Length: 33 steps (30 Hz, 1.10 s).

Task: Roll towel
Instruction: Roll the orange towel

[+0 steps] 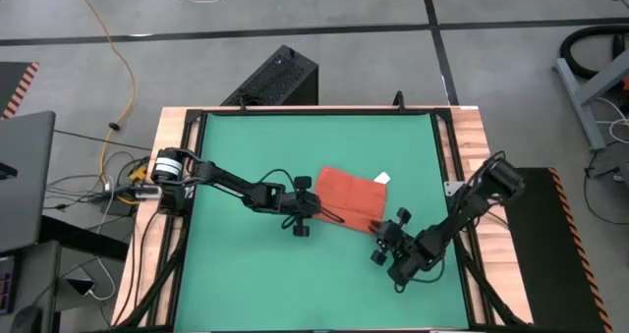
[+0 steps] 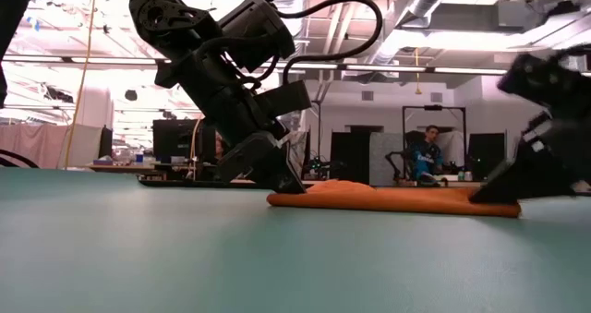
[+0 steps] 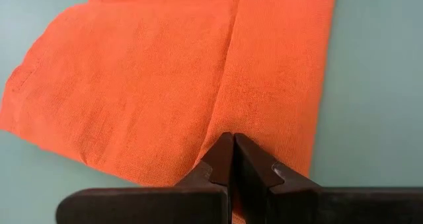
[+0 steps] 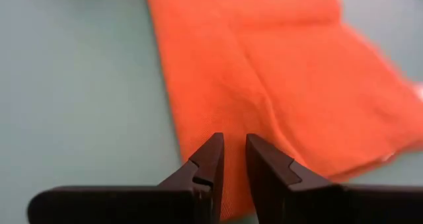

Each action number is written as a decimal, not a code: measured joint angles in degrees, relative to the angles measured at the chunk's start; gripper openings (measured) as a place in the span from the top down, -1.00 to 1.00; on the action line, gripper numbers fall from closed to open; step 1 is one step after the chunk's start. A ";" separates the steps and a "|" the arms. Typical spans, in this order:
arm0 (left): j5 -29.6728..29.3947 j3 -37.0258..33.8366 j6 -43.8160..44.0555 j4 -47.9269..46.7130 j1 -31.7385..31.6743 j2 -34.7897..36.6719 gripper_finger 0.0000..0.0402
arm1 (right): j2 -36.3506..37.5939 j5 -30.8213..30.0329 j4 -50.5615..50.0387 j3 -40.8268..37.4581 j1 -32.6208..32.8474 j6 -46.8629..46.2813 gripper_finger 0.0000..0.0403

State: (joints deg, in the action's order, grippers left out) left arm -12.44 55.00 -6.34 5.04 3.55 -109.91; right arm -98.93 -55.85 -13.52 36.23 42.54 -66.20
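The orange-red towel [image 1: 349, 194] lies flat and folded on the green table mat [image 1: 256, 274], its white tag [image 1: 383, 179] at the far right corner. My left gripper [image 1: 314, 208] is shut at the towel's near left corner, fingertips down on the cloth in the low view [image 2: 280, 186]. My right gripper [image 1: 379, 229] stands at the near right corner, its fingers part open over the cloth. The low view shows it at the towel's other end [image 2: 499, 191]. My left gripper pinches a ridge of the towel just inside its near edge [image 3: 228, 128] between its two fingertips, slanting down from the table's left. A crease runs away from the fingertips. The towel lies on the mat. My right gripper is part open over the towel close to its near edge [image 4: 236, 128], slanting down from the table's near right. A soft crease rises from the gap. The towel stays flat on the mat.
A black frame [image 1: 462, 146] borders the mat. Bare mat lies to the near side and the left of the towel. Beyond the table a person sits far back in the room [image 2: 427, 154].
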 joint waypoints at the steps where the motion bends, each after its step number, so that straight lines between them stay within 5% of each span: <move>1: 0.06 0.00 0.04 -0.02 0.00 0.00 1.00 | -0.93 0.21 0.15 0.03 0.32 -1.49 0.58; 13: 1.39 0.11 4.04 -1.90 0.66 0.00 1.00 | -3.76 -0.15 0.62 0.28 5.09 -10.25 0.58; 28: 1.68 0.04 3.91 -2.18 0.94 0.04 1.00 | 7.81 -18.67 0.28 0.66 10.34 10.77 0.58; 33: 1.66 0.00 3.86 -1.88 0.94 0.02 1.00 | 5.59 -19.04 0.58 -0.38 8.89 6.25 0.58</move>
State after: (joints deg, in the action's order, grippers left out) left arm -10.79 55.00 -2.48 3.16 4.49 -109.89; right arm -93.33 -74.90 -12.95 35.84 51.43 -59.95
